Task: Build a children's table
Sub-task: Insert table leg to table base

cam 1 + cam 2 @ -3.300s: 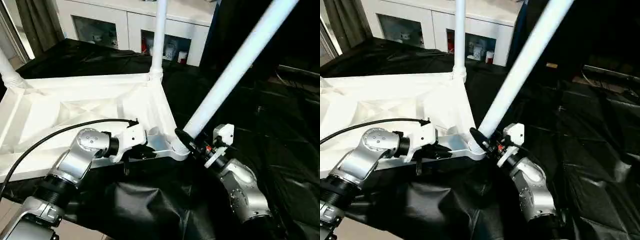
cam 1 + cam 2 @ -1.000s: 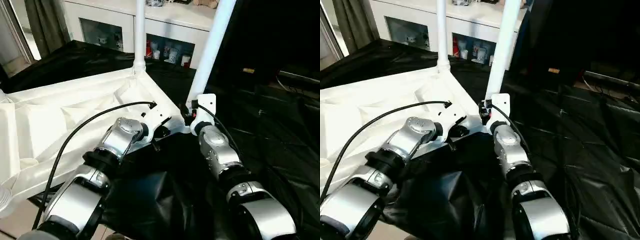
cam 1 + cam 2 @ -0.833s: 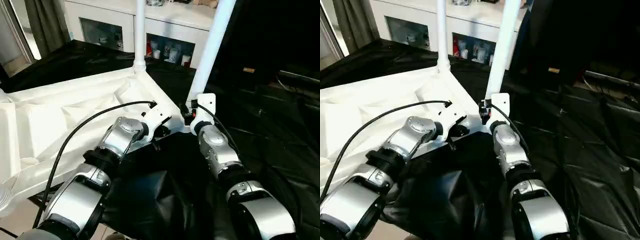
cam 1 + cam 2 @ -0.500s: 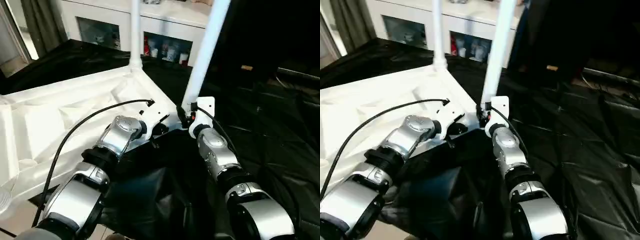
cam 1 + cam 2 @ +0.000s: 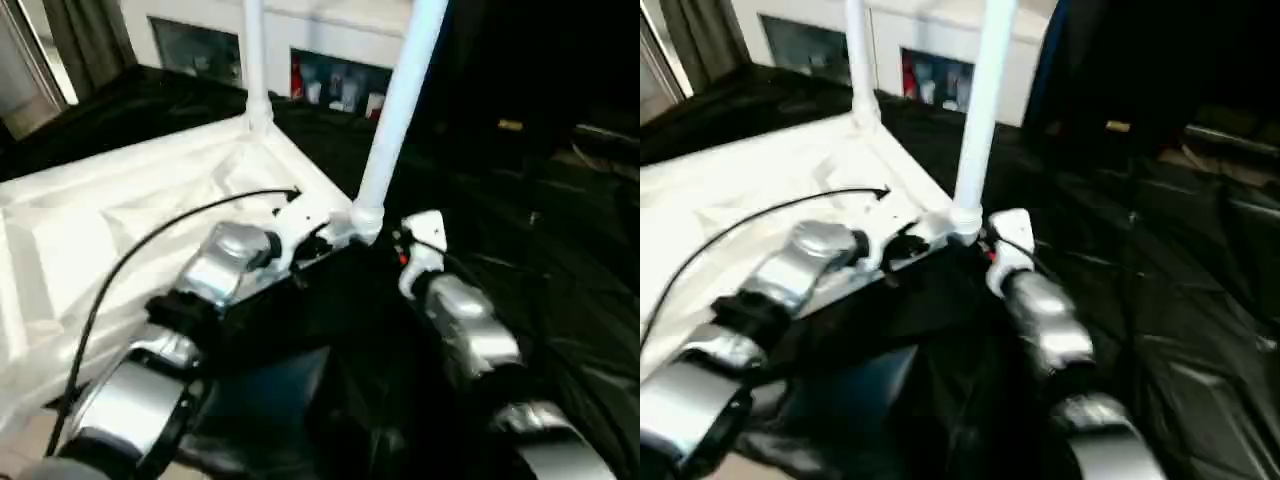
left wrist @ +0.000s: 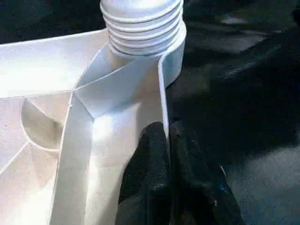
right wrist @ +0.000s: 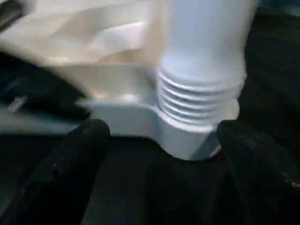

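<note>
The white tabletop (image 5: 120,215) lies upside down on the black sheet (image 5: 560,250) that covers the surface, ribbed underside up. White legs stand in its corner sockets, among them the far leg (image 5: 254,60) at the back corner and the near leg (image 5: 392,110) at the corner closest to both arms. The left claw (image 6: 166,154) is pinching the tabletop's thin rim just beside that near socket. The right claw (image 7: 159,154) is spread wide, one finger on either side of the near leg's ribbed foot, not touching it.
</note>
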Available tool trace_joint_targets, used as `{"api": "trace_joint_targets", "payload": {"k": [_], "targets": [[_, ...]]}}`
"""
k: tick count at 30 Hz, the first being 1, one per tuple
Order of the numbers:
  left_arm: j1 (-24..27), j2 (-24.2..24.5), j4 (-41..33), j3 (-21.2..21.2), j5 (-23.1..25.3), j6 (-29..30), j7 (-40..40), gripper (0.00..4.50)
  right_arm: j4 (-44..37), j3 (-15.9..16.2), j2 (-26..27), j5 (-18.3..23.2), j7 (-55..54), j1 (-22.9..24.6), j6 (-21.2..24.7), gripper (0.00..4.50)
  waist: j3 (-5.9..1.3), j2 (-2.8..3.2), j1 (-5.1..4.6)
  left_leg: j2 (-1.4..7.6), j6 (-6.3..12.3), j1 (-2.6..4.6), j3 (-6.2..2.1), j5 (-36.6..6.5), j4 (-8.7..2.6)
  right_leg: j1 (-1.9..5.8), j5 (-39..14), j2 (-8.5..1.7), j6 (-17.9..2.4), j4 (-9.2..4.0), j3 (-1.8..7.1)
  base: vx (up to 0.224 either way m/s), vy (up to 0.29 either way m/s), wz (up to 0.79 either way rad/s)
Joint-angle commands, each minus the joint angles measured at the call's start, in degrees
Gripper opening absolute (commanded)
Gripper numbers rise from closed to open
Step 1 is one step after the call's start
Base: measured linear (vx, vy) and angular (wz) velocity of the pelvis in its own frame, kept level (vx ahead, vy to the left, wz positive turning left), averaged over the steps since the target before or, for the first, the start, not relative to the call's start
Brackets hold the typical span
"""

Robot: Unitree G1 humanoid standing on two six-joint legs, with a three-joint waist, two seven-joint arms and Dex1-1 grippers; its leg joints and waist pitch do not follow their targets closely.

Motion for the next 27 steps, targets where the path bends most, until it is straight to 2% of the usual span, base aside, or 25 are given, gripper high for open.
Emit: {"api": "trace_joint_targets", "payload": {"k": [1,2,3,5,6,8,9,10,11,13,14,15,16,17,21,25,27], "targets": [[2.5,1.2,-4.1,-2.6,-1.7,-3.9,-7.3,0.00,-6.3,-0.2,-2.9,2.0,5.2,1.8,2.4,4.30,-5.06,0.60,0.48,3.29,11.49,0.60,-0.80,4.2,-1.84,4.66,15.6,-6.07,-15.0,-1.23,3.82,0.000,0.000,0.00],[3.5,1.9,-5.7,-2.9,-2.3,-4.1,-8.6,0.00,-8.6,-0.3,-4.2,3.5,7.3,2.7,3.6,4.30,-4.88,0.57,0.64,3.52,10.77,0.52,-0.75,1.8,-2.02,4.68,11.2,-6.16,-14.6,-1.65,3.81,0.000,0.000,0.00],[4.4,2.5,-7.2,-3.1,-2.7,-4.6,-9.9,0.00,-11.3,-0.4,-5.5,4.9,9.2,3.8,4.9,4.30,-4.77,0.84,0.72,3.56,10.22,0.59,-0.82,0.6,-2.16,4.71,9.0,-6.13,-14.4,-1.86,3.79,0.000,0.000,0.00],[6.5,4.2,-10.4,-3.9,-3.5,-5.8,-12.9,0.00,-15.7,-0.4,-7.9,6.9,12.2,5.8,6.7,4.30,-4.33,0.99,0.95,4.11,7.84,0.92,-0.88,-4.2,-2.70,4.51,0.9,-6.18,-13.2,-2.63,3.86,0.000,0.000,0.00],[7.3,4.8,-11.5,-4.2,-3.8,-6.3,-14.0,0.00,-17.1,-0.4,-8.7,7.1,13.1,6.4,7.3,4.30,-4.27,1.08,0.97,4.13,7.18,0.90,-0.84,-5.2,-2.79,4.51,-1.1,-6.23,-12.9,-2.82,3.84,0.000,0.000,0.00],[8.5,5.7,-13.5,-4.5,-4.3,-6.8,-15.6,0.00,-19.4,-0.4,-9.8,7.4,14.4,7.5,8.6,4.30,-3.89,1.28,1.12,4.21,4.20,1.45,-0.49,-9.2,-3.10,3.96,-7.6,-6.12,-12.0,-3.64,4.00,0.000,0.000,0.00],[9.3,6.3,-14.6,-4.6,-4.5,-6.9,-16.4,0.00,-20.8,0.2,-10.7,7.7,15.7,8.3,9.5,4.30,-3.77,1.25,1.10,4.13,3.56,1.50,-0.43,-10.2,-3.19,3.90,-9.2,-6.11,-11.6,-3.87,4.02,0.000,0.000,0.00],[10.2,7.0,-16.0,-4.6,-4.7,-6.9,-17.2,0.00,-23.1,1.4,-12.4,8.4,18.0,9.6,10.9,4.30,-3.43,1.17,1.24,4.03,2.67,1.74,-0.35,-12.0,-3.36,3.78,-13.2,-6.10,-10.3,-4.38,4.05,0.000,0.000,0.00],[11.1,7.9,-17.3,-4.4,-4.9,-6.8,-17.9,0.00,-25.5,3.5,-14.7,8.8,21.5,11.3,12.1,4.30,-3.45,1.08,1.52,4.17,2.32,1.79,-0.42,-12.4,-3.38,4.05,-14.8,-6.26,-9.3,-4.47,4.16,0.000,0.000,0.00],[11.4,8.4,-17.7,-4.2,-5.0,-6.8,-18.3,0.00,-26.3,4.5,-15.6,8.6,22.8,12.0,12.3,4.30,-3.22,1.02,1.47,4.03,2.39,1.40,-0.48,-12.6,-3.59,4.10,-17.1,-6.34,-8.0,-4.74,4.16,0.000,0.000,0.00],[11.6,8.7,-18.1,-4.2,-4.9,-6.6,-18.4,0.00,-26.4,4.8,-15.8,8.4,23.1,12.1,12.3,4.30,-3.46,0.75,1.42,3.88,2.09,1.27,-0.59,-12.1,-3.56,4.24,-18.0,-6.40,-7.4,-4.71,4.07,0.000,0.000,0.00],[12.0,9.1,-18.7,-4.1,-5.0,-6.4,-18.6,0.00,-26.9,5.2,-16.0,8.1,23.6,12.2,12.5,4.30,-3.58,0.53,1.43,3.84,2.03,1.28,-0.58,-11.4,-3.52,4.27,-17.7,-6.33,-7.3,-4.63,4.02,0.000,0.000,0.00],[12.0,9.1,-18.7,-4.1,-5.0,-6.4,-18.6,0.00,-26.9,5.2,-16.0,8.1,23.6,12.3,12.6,4.30,-3.57,0.72,1.48,3.83,2.12,1.31,-0.56,-10.4,-3.41,4.11,-16.7,-6.24,-7.3,-4.48,4.07,0.000,0.000,0.00],[12.4,9.5,-19.5,-3.9,-5.1,-6.2,-18.8,0.00,-27.4,5.5,-16.4,7.9,24.1,12.4,13.1,4.30,-3.67,0.52,1.45,3.80,2.24,1.16,-0.58,-9.5,-3.35,4.27,-15.7,-6.21,-7.5,-4.30,4.02,0.000,0.000,0.00],[13.2,10.2,-20.9,-3.6,-5.2,-5.9,-18.9,0.00,-26.6,5.4,-16.0,6.7,23.3,11.7,13.2,4.30,-4.02,0.45,1.48,3.69,2.86,0.99,-0.53,-6.9,-3.03,4.41,-11.3,-6.09,-8.3,-3.64,3.96,0.000,0.000,0.00],[13.8,10.6,-22.0,-3.4,-5.2,-5.4,-19.2,0.00,-25.9,5.6,-15.6,6.7,22.4,10.8,14.0,4.30,-4.32,0.41,1.43,3.52,4.01,0.79,-0.46,-3.6,-2.58,4.57,-4.6,-5.86,-10.1,-2.67,3.94,0.000,0.000,0.00],[14.0,10.8,-22.4,-3.4,-5.2,-5.3,-19.2,0.00,-25.4,5.9,-15.6,6.2,22.0,10.4,14.3,4.30,-4.40,0.34,1.43,3.51,4.33,0.77,-0.45,-3.2,-2.49,4.63,-3.2,-5.86,-10.6,-2.43,3.91,0.000,0.000,0.00]]}}
